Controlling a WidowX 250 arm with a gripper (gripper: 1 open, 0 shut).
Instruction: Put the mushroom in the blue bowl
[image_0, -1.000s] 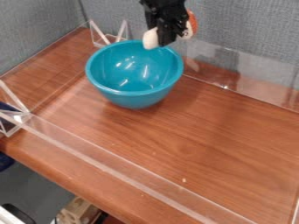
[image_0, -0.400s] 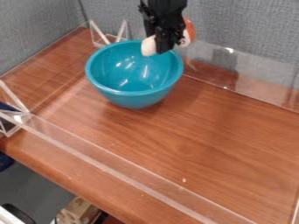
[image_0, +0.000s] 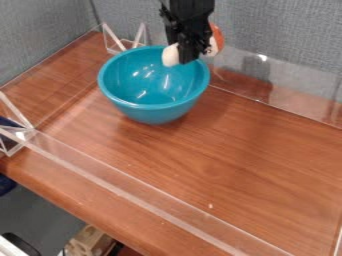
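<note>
Mushroom (image_0: 177, 54) over blue bowl (image_0: 154, 86) — acrylic walls (image_0: 267, 88) around

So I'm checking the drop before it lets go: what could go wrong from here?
1. The hand holds the mushroom over the blue bowl's far rim, not its middle; released there, it might hit the rim and fall outside.
2. The bowl looks glossy and stands loose on the wooden table, so a low hand could nudge it.
3. The clear wall is close behind, so a bounce could trap the mushroom behind the bowl.
</note>
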